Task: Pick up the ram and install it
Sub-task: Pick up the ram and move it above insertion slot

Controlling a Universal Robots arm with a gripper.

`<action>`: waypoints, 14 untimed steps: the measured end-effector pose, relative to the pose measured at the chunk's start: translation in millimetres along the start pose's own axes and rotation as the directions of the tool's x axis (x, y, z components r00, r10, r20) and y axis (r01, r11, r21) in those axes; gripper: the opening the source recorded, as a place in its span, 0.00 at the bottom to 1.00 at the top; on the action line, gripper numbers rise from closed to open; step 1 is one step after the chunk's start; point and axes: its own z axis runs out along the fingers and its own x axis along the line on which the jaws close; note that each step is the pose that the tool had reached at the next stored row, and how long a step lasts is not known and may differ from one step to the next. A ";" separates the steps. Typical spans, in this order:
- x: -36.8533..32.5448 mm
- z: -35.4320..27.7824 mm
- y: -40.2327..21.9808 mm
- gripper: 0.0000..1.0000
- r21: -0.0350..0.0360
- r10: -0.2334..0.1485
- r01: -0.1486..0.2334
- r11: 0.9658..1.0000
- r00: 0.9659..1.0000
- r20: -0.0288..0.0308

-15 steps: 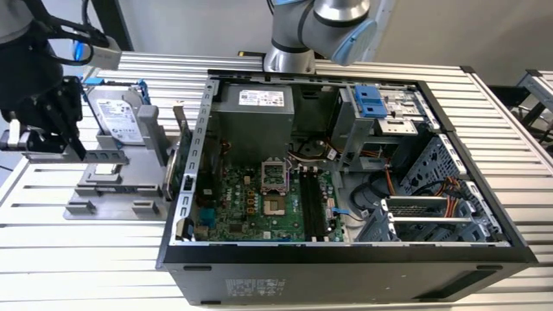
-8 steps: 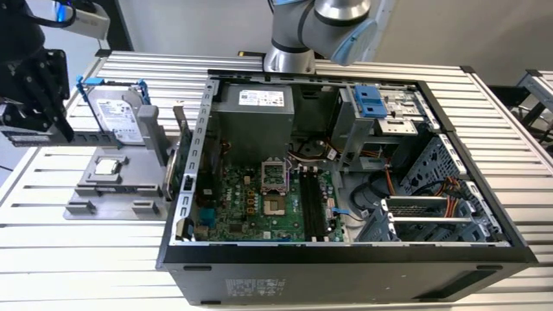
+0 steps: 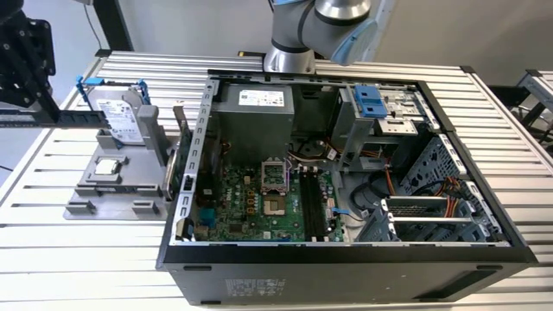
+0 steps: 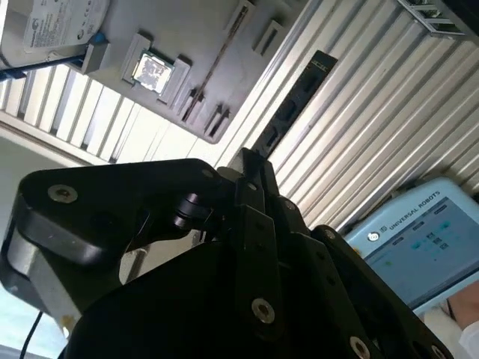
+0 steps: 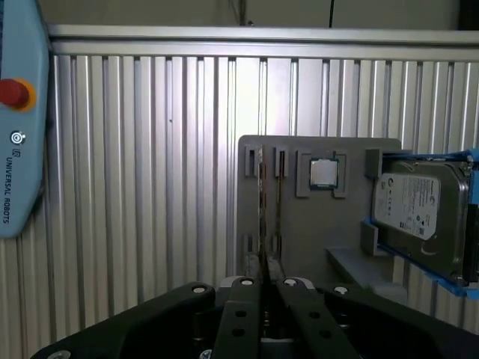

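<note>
Jaws are clamped near the middle of the ram [image 3: 82, 117], which sits way out at about 9 o'clock in the exterior view, with one end pointing toward the hard drive [image 3: 121, 120]. In the second wrist view the stick [image 4: 293, 101] runs out past the fingertips with bare counter [image 4: 374, 127] behind it, so it looks lifted clear of the grey holder [image 3: 112, 188] (the one with the little CPU chip [image 5: 323, 172] parked on it).

So I'd call the pick-up part done and the install not started. The ram is well apart from the open case [image 3: 346, 265], which lies off at 3 o'clock from the stick. The long black slots [image 3: 313, 204] on the board, just at 3 o'clock of the CPU socket [image 3: 273, 176], look empty from here.

My read on what the install calls for:
- The stick has to end up on edge, running the same way as a slot.
- It has to sit square over the slot before any push goes in.
- It's tight in there, with the drive cage and cables nearby.
- Grabbing near the middle still means a slightly crooked grip could tilt the stick, so alignment matters more than force.
</note>
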 end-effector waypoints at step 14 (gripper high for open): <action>0.1 -2.3 -47.4 0.00 -0.004 0.000 0.000 1.000 1.000 0.000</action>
